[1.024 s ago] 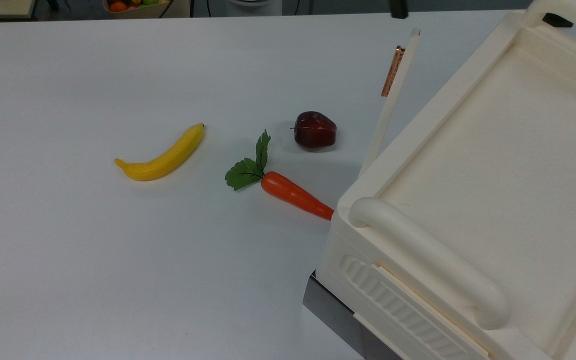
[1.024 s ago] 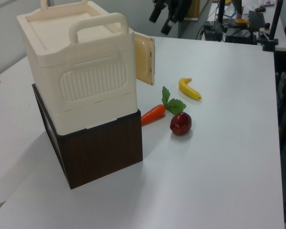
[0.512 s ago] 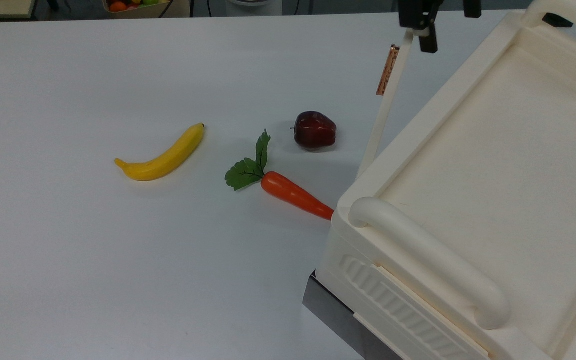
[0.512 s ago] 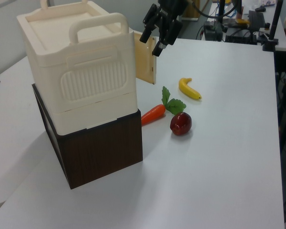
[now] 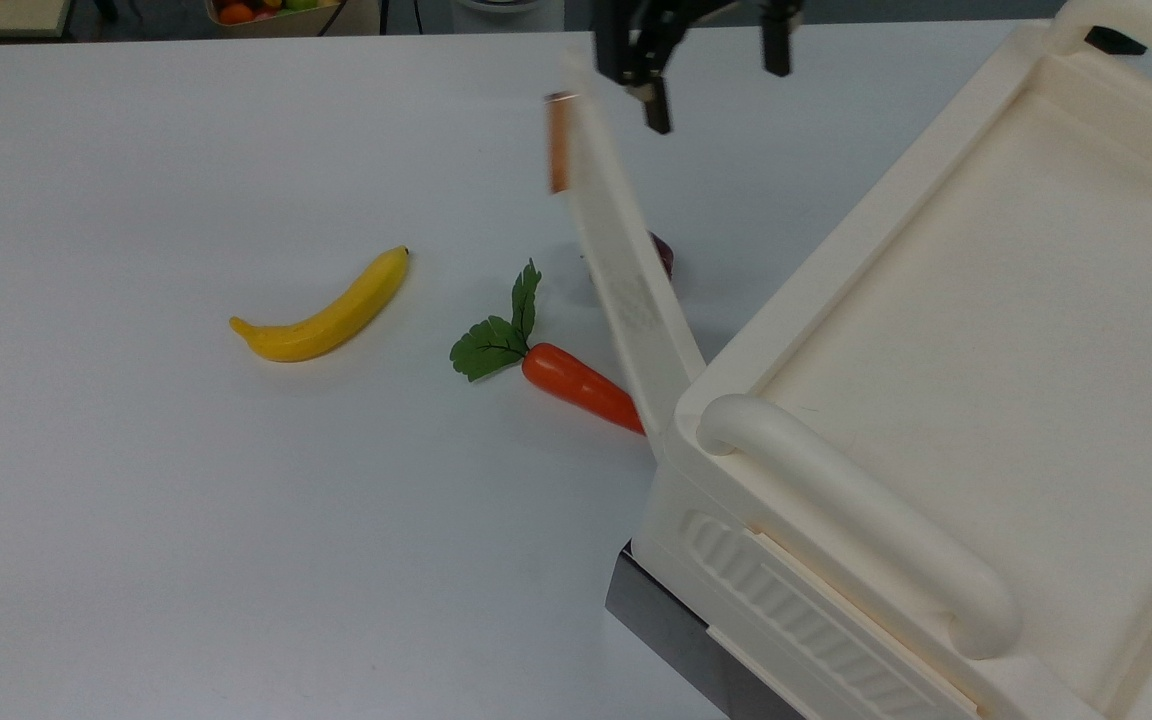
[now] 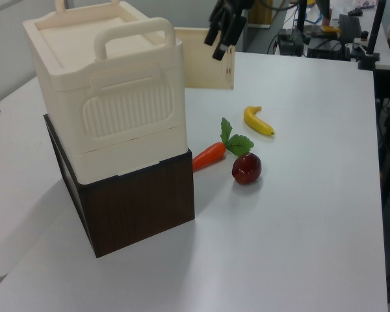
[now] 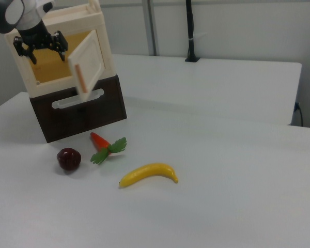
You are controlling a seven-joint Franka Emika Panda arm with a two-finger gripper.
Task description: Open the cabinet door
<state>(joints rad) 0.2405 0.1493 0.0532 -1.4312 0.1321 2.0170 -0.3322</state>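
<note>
The bench (image 5: 136,550) carries the cabinet (image 5: 986,330), which stands on a dark box (image 6: 140,205) at the top view's right. It looks big and stiff, and I judge it stays in place when the door (image 5: 626,290) is pushed. The door is swung well out from the cabinet front, hinged at the corner near the carrot (image 5: 576,388). It seems light, thin and hard, and it turns easily. Its free end with the copper strip (image 5: 558,140) gives the best place to push or pull. The claw (image 5: 711,75) hangs open just beside that end and grips nothing. The door covers most of the apple (image 5: 666,255) in the top view. The banana (image 5: 326,312) lies well apart. The strip is blurred in the top view, and the claw's upper part is cut off there.
</note>
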